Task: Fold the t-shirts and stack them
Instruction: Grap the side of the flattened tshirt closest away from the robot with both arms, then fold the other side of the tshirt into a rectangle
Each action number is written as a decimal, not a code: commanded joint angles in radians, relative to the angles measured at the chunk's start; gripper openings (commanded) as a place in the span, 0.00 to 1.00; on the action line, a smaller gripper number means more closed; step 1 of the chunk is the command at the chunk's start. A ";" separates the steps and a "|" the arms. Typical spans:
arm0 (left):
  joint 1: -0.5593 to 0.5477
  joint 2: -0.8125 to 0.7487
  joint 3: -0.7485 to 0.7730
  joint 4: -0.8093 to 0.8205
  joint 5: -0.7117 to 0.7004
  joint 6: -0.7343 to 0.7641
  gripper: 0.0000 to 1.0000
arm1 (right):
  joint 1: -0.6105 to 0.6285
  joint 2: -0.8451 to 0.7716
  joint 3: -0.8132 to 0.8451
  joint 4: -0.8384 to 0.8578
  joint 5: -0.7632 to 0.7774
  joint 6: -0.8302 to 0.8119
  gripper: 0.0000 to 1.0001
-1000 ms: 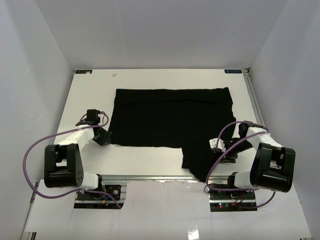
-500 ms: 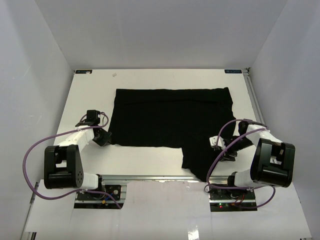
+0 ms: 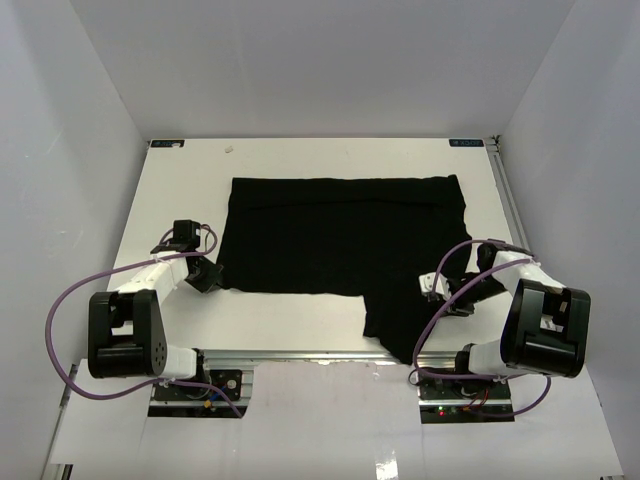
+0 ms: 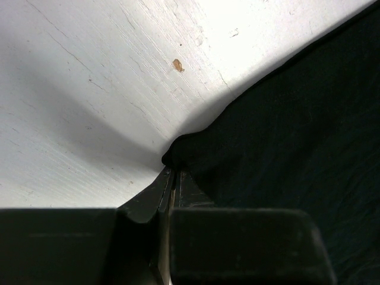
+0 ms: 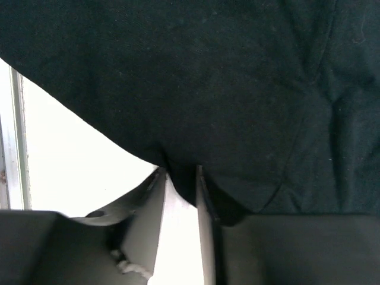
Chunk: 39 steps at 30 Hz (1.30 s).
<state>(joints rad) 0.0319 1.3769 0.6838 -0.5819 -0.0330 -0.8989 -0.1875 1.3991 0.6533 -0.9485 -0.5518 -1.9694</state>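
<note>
The black t-shirt [image 3: 345, 235] lies flat on the white table [image 3: 300, 160], with one flap hanging toward the front edge at the right. My left gripper [image 3: 208, 275] is shut on the shirt's near left corner. In the left wrist view its jaws [image 4: 173, 175] pinch the black fabric [image 4: 297, 119] low on the table. My right gripper [image 3: 440, 293] is at the right edge of the front flap. In the right wrist view its jaws [image 5: 180, 175] stand narrowly apart with the fabric [image 5: 208, 77] edge bunched between the tips. No logo or neck tag shows.
White walls enclose the table on three sides. A metal rail [image 3: 505, 200] runs along the right edge and another [image 3: 300, 355] along the front edge. A small brown speck [image 4: 177, 65] marks the table beside the shirt's left corner.
My right gripper has barely moved along the flap's edge. The left gripper and the shirt have not visibly moved.
</note>
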 commanded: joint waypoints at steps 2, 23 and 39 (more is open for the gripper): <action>0.000 -0.004 -0.004 -0.016 0.001 0.006 0.08 | 0.005 0.008 -0.058 0.131 0.089 -0.129 0.28; 0.000 -0.205 0.167 -0.090 -0.024 0.048 0.08 | -0.017 -0.235 0.308 -0.118 -0.324 0.191 0.06; 0.002 -0.135 0.468 -0.075 -0.070 0.038 0.08 | -0.081 -0.212 0.422 0.421 -0.356 0.799 0.06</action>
<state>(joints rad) 0.0311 1.2095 1.0943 -0.6720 -0.0566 -0.8616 -0.2424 1.1553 1.0176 -0.6762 -0.8829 -1.3048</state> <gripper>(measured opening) 0.124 0.067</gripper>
